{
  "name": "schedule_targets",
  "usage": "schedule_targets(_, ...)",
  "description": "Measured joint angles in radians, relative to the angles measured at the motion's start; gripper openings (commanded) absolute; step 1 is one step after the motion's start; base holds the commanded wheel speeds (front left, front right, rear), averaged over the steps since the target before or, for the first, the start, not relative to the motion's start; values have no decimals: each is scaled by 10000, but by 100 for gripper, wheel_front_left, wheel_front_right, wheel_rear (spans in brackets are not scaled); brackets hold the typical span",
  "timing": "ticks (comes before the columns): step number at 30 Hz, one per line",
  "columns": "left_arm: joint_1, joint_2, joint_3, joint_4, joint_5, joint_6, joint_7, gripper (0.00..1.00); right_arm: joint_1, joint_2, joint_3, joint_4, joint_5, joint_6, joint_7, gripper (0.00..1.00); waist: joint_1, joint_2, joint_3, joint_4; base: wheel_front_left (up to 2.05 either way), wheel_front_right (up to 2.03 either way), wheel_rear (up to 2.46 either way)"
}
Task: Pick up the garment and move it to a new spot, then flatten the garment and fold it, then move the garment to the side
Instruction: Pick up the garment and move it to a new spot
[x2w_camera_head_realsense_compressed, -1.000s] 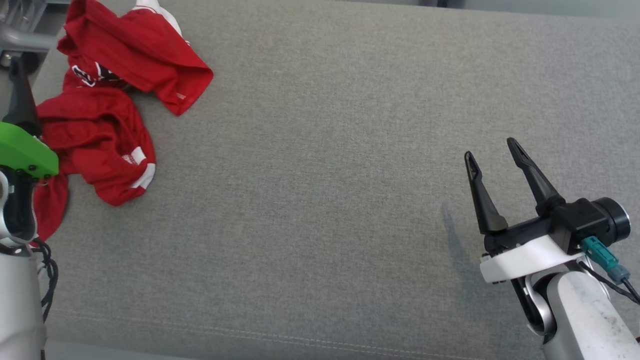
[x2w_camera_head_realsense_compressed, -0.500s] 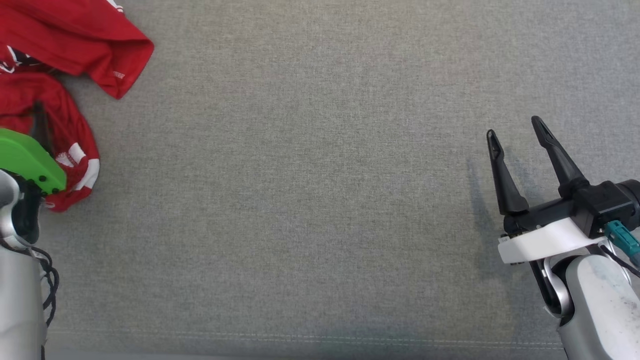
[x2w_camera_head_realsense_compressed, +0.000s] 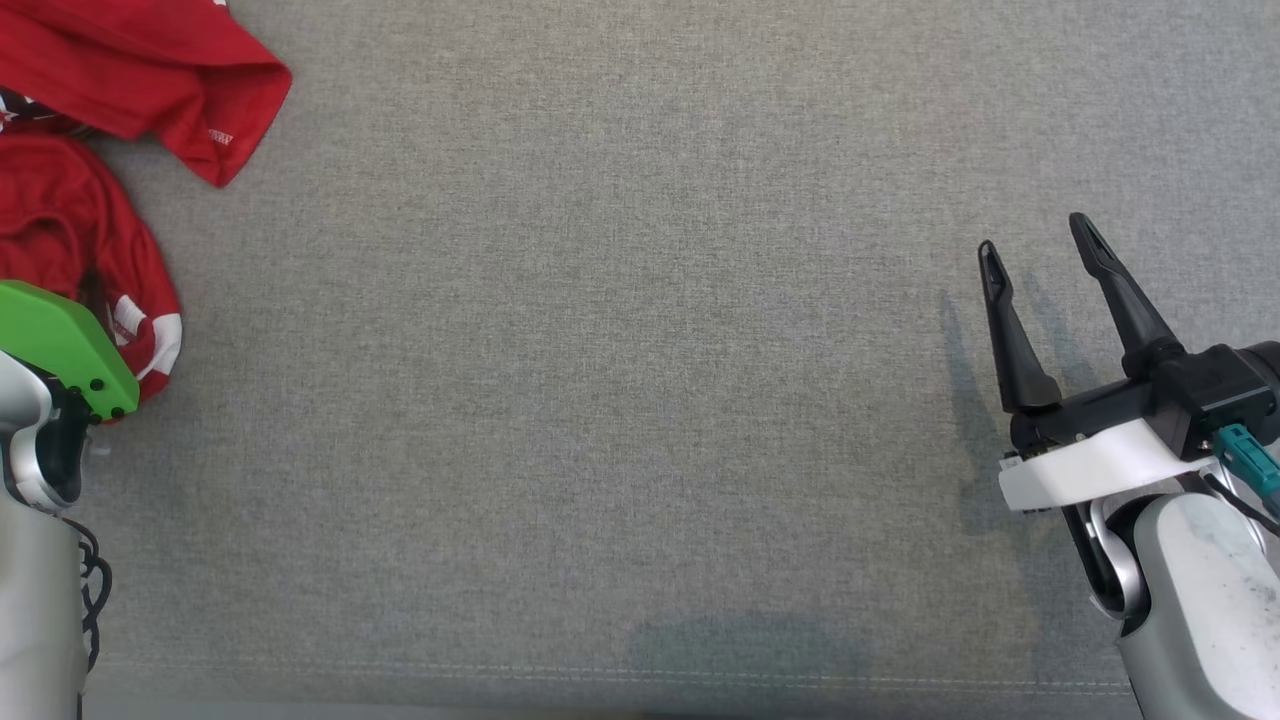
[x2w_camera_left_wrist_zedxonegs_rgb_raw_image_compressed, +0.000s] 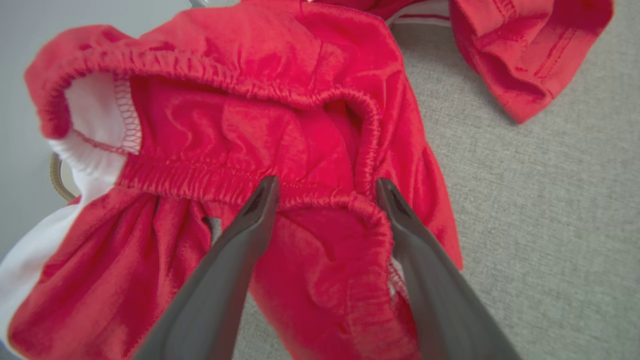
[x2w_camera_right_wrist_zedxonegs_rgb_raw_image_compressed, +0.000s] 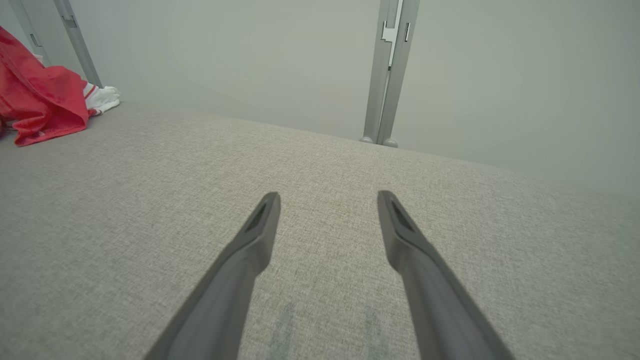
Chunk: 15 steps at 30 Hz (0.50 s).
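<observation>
Grey fabric surface (x2w_camera_head_realsense_compressed: 640, 400); red shorts (x2w_camera_head_realsense_compressed: 130, 70) lay crumpled at far left edge. Left gripper (x2w_camera_left_wrist_zedxonegs_rgb_raw_image_compressed: 325, 187) jaws stood wide, straddling elastic waistband (x2w_camera_left_wrist_zedxonegs_rgb_raw_image_compressed: 175, 175). Right gripper (x2w_camera_head_realsense_compressed: 1033, 238) jaws wide, empty, well apart from shorts.

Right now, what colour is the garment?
Red with white trim; the garment shows best in the left wrist view.

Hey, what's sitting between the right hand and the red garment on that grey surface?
Nothing. In the head view, the stretch of grey surface between the right hand and the red garment is bare fabric.
</observation>
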Motion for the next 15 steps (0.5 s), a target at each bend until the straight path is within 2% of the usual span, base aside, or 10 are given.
schedule_targets(2,-7,-23,-12,88,0,67,-12,100,-48,4,12,36,0,0,-12,100,0,0,-5,5,0,0,0)
schedule_targets(3,-25,-36,-12,130,0,69,-15,81,-59,4,12,56,0,0,-12,100,0,0,-12,7,0,0,0)
schedule_targets(4,-53,-61,-19,211,8,73,-61,45,-59,2,6,102,0,0,-13,100,0,0,-25,10,0,0,0)
schedule_targets(5,-92,-98,-77,301,40,71,-155,0,-59,0,-6,174,0,0,-15,100,0,0,-48,15,0,0,0)
schedule_targets(11,-331,-531,-224,387,-17,-123,-1066,0,-68,-2,-127,341,4,-4,-21,100,0,0,-397,96,0,0,0)
schedule_targets(15,-603,-717,-188,268,-207,-408,-1659,0,-113,23,-155,426,44,-12,-21,100,0,0,-709,177,0,0,0)
